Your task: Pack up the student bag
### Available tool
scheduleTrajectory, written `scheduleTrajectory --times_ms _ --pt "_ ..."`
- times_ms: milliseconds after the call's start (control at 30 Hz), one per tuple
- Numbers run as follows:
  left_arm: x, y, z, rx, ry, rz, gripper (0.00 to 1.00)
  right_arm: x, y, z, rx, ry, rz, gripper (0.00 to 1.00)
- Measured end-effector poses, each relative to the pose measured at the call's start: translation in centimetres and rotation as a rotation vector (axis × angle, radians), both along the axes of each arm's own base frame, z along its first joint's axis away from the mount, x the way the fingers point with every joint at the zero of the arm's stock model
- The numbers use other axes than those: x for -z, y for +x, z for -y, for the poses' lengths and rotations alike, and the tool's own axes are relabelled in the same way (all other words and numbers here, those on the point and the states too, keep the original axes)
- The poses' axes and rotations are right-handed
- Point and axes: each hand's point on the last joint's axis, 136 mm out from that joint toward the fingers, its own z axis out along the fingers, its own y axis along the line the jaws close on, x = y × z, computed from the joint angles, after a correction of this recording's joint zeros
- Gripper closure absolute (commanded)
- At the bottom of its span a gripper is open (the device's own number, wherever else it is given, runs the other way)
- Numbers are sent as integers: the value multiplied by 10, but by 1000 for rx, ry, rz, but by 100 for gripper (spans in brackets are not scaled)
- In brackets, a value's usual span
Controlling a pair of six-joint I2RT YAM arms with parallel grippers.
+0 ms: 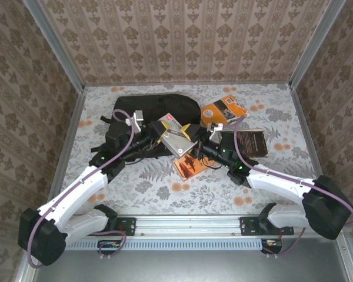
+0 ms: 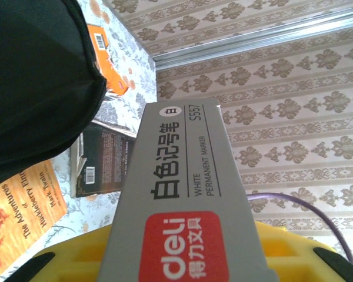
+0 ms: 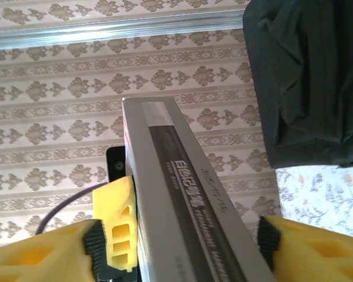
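**A:** What's nearest you?

**B:** The long grey cardboard box of white permanent markers point(image 2: 176, 200), up off the table and tilted. Your left gripper point(image 1: 159, 138) is clamped on one end. Your right gripper point(image 3: 176, 235) straddles it with jaws wide, not yet pressing its sides.

**A:** And the bag?

**B:** The large black soft fabric backpack point(image 1: 156, 108) lies at the far centre-left of the flowered table point(image 1: 165, 194), just behind both grippers. I cannot tell whether its mouth is unzipped. Right of it sits an orange book point(image 1: 223, 110), nearer your right arm a dark book point(image 1: 253, 143), and under the box a brown Huckleberry Finn paperback point(image 1: 191, 165).

**A:** What could go wrong?

**B:** If your left gripper lets go before the right bites, I'd expect the smooth box to drop onto that paperback. Shoved against closed fabric, it could twist out of the grip.
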Motion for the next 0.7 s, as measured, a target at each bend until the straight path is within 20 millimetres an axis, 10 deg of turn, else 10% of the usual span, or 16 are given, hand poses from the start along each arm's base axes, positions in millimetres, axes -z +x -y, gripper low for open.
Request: scheduleTrajectory --times_ms 233,700 --pt "-5 2 -1 -11 -17 5 57 -2 -4 1 -4 13 15 52" --pt "-7 3 -4 -14 71 30 11 -20 -12 23 31 -17 82 59"
